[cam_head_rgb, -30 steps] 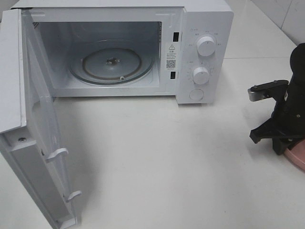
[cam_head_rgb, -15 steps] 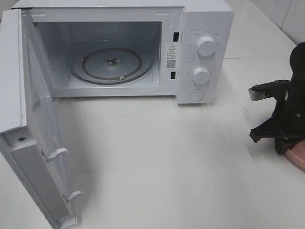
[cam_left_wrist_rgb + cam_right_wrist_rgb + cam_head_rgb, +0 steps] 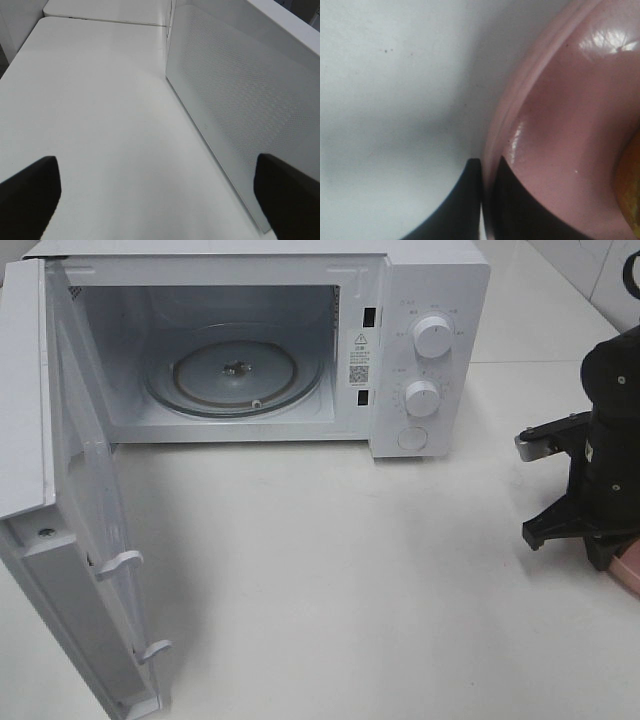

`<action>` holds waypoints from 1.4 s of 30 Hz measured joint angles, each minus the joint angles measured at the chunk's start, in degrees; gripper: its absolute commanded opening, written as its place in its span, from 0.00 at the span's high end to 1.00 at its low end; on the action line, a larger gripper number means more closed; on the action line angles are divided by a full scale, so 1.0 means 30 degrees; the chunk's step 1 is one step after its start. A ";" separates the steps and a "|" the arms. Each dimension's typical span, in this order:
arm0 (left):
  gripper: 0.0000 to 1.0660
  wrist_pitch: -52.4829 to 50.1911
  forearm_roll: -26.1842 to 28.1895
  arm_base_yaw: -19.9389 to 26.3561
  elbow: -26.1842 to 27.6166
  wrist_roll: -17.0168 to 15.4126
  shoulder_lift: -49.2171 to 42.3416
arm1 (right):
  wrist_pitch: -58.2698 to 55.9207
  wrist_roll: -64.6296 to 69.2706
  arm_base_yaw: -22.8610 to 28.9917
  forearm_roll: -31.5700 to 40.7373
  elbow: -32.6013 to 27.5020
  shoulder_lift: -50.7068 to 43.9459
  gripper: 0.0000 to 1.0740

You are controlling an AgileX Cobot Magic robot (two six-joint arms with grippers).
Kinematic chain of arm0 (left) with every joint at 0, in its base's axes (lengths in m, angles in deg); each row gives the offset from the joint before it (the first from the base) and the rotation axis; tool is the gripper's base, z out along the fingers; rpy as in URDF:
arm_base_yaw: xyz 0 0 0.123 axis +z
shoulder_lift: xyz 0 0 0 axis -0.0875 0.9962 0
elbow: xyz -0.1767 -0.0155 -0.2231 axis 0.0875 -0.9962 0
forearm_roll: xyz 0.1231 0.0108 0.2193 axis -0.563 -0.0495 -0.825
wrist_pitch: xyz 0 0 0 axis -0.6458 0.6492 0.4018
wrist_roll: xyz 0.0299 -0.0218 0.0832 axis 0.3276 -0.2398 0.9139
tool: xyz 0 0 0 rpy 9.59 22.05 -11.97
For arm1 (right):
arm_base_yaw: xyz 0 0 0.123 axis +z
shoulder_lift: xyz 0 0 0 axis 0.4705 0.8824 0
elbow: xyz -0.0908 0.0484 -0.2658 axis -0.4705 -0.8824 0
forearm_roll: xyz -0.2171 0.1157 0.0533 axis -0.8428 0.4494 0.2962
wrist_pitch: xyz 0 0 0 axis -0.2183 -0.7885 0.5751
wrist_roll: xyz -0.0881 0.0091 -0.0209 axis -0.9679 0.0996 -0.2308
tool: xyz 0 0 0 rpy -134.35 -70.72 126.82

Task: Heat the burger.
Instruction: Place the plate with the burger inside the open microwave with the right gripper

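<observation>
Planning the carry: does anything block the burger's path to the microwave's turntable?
Nothing visible does. The door stands open, the turntable is bare, and only table lies between it and the burger on its plate.

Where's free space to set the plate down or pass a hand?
Free: the glass turntable inside the microwave, nothing on it, and the wide bare table between the open door and the right hand. Crowded: the far right edge, where the right hand is shut on the pink plate rim.

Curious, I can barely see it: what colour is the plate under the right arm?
The plate is glossy pink, clearest in the right wrist view.
</observation>
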 measured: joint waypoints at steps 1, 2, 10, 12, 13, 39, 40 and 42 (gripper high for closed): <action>0.08 0.0000 0.0000 0.0000 0.0000 0.0000 0.0000 | -0.0267 0.0592 0.0325 -0.0554 -0.0019 0.0000 1.00; 0.08 0.0000 0.0000 0.0000 0.0000 0.0000 0.0000 | -0.0382 0.0955 0.0458 -0.0745 -0.0038 -0.0019 1.00; 0.08 0.0000 0.0000 0.0000 0.0000 0.0000 0.0000 | -0.1451 0.2483 0.1566 -0.2005 -0.0172 -0.1146 1.00; 0.08 0.0000 0.0000 0.0000 0.0000 0.0000 0.0000 | -0.1451 0.2521 0.1642 -0.2235 -0.0439 -0.1337 1.00; 0.08 0.0000 0.0000 0.0000 0.0000 0.0000 0.0000 | -0.1451 0.2731 0.1719 -0.2406 -0.0898 -0.1528 1.00; 0.08 0.0000 0.0000 0.0000 0.0000 0.0000 0.0000 | -0.2254 0.4335 0.5500 -0.2827 -0.4736 -0.6264 1.00; 0.08 0.0000 0.0000 0.0000 0.0000 0.0000 0.0000 | -0.2254 0.4335 0.5500 -0.2827 -0.4736 -0.6264 1.00; 0.08 0.0000 0.0000 0.0000 0.0000 0.0000 0.0000 | -0.2597 0.4354 0.6092 -0.2827 -0.4736 -0.6322 1.00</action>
